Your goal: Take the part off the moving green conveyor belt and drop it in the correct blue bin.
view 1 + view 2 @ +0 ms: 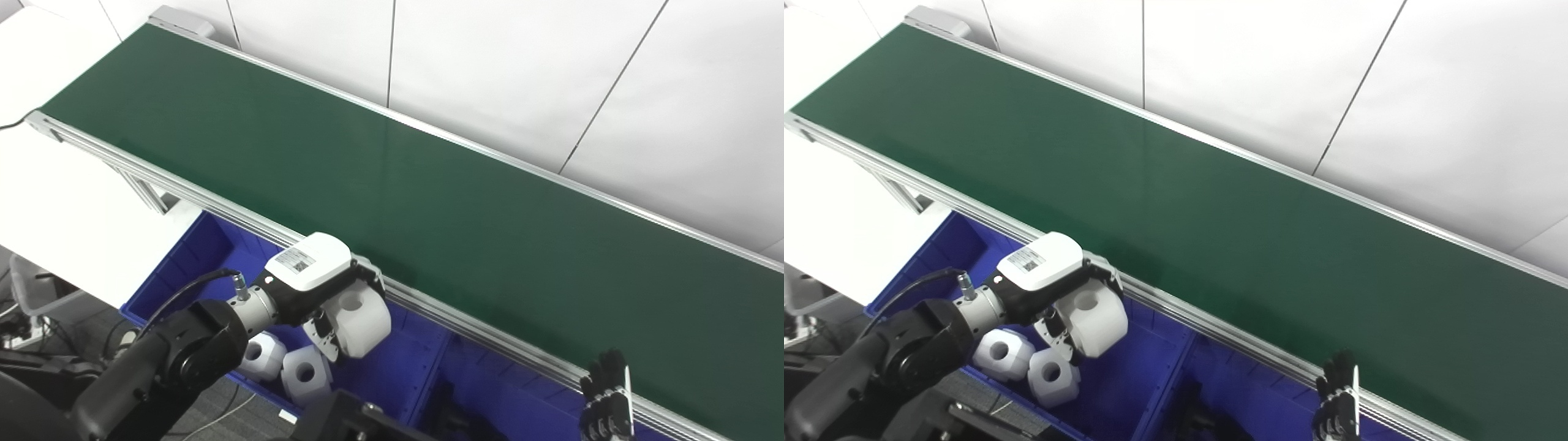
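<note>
Left robot hand holds a white part above the left blue bin, beside the green conveyor belt.

At the left, the left robot hand has its fingers closed around a white part, a faceted block with a round hole in its top; it hangs over the left blue bin, just on the near side of the belt's metal rail. Two more white parts of the same kind lie touching each other on that bin's floor, under the arm. The green conveyor belt runs diagonally from upper left to lower right with nothing on it. A divider separates a second blue bin further right. At the lower right, the right robot hand stands near the rail, fingers upright and apart, holding nothing.
</note>
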Robot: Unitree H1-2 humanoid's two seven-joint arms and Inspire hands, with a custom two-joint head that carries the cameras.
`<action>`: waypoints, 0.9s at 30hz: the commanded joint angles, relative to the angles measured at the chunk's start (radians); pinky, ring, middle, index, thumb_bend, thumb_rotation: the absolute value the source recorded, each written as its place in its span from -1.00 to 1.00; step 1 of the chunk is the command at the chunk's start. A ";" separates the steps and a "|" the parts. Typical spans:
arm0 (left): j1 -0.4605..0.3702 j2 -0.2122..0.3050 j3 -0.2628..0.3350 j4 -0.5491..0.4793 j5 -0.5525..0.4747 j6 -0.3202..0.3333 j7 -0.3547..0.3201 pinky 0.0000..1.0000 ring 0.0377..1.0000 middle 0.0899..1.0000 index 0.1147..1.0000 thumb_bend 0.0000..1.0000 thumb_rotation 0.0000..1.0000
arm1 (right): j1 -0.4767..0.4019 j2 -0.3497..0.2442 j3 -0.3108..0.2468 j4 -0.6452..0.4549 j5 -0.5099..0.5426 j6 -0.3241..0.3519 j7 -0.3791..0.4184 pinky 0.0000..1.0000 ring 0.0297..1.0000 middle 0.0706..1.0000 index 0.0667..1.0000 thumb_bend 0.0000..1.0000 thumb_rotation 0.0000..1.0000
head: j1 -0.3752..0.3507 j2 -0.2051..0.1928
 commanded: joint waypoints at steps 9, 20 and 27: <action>-0.017 0.024 0.008 -0.053 -0.049 0.018 -0.062 0.73 0.90 0.96 1.00 1.00 0.12 | 0.010 0.001 -0.014 -0.036 -0.009 -0.032 0.019 1.00 1.00 1.00 1.00 0.51 0.99 | -0.002 0.003; -0.012 0.009 0.043 -0.096 -0.438 0.046 -0.081 0.73 0.98 1.00 1.00 1.00 -0.05 | 0.015 0.000 -0.015 -0.049 -0.028 -0.019 0.020 1.00 1.00 0.99 1.00 0.53 0.99 | -0.016 0.011; 0.031 -0.113 0.066 -0.223 -0.788 0.145 -0.019 0.95 1.00 1.00 1.00 1.00 -0.08 | 0.027 0.030 0.011 -0.046 -0.085 -0.025 0.008 1.00 0.98 0.98 1.00 0.52 0.99 | -0.212 0.023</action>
